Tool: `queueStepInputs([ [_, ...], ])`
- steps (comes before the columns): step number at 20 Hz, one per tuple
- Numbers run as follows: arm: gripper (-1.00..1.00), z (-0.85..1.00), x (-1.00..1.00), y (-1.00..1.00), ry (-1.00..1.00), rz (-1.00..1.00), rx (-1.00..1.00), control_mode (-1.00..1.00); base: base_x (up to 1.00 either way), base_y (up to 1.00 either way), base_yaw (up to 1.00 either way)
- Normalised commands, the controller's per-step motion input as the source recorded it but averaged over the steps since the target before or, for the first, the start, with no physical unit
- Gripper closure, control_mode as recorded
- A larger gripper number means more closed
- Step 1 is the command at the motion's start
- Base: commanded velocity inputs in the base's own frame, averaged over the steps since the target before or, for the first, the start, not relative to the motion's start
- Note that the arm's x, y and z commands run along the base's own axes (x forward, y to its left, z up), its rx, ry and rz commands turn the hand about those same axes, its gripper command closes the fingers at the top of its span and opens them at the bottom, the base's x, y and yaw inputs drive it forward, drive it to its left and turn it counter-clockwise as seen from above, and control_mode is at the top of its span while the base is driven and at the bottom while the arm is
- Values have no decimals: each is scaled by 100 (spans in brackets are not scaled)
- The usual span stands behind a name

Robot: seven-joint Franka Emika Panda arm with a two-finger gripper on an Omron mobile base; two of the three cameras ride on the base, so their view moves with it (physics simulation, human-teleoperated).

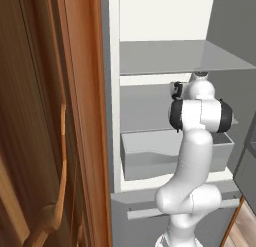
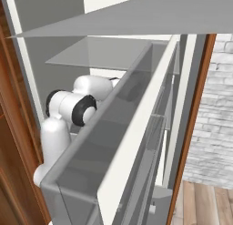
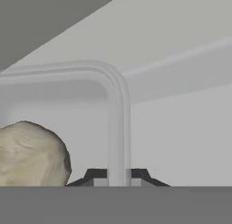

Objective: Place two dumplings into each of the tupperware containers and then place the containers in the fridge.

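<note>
The fingertips (image 3: 100,175) stand close together, one on each side of the thin rim wall of a light grey tupperware container (image 3: 118,123). The gripper (image 3: 118,177) is thus pinched onto that rim, with one tip inside the tray and the other outside it. In the hand view the rim runs straight up from between the tips, then bends round a rounded corner and continues off to the left.

A pale beige dumpling (image 3: 31,155) lies inside the container, to the left of the fingers and near them. Whether it touches the rim cannot be told.

Beyond the fingers, past the container wall, a pale grey inner surface of the fridge (image 1: 165,18) rises, with a darker grey side wall past a slanting edge at upper left.

The white arm (image 1: 192,156) rises from the base, bends at a bulky elbow and reaches forward into the open fridge at the level of the middle grey glass shelf (image 1: 150,108). The wrist, with its dark joint bands, points deep into the compartment. A grey bottom drawer (image 1: 150,158) sits below the wrist. A brown wooden cabinet (image 1: 45,116) stands to the left of the fridge.
</note>
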Motion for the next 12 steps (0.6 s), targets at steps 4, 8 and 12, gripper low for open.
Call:
queueStepInputs([
  [4,100,-87,8,0,0,0,-19,-100,0,0,0],
  [8,100,-83,10,0,0,0,-13,-100,0,0,0],
  [12,-100,-61,-10,-14,-16,1,-3,-100,0,0,0],
])
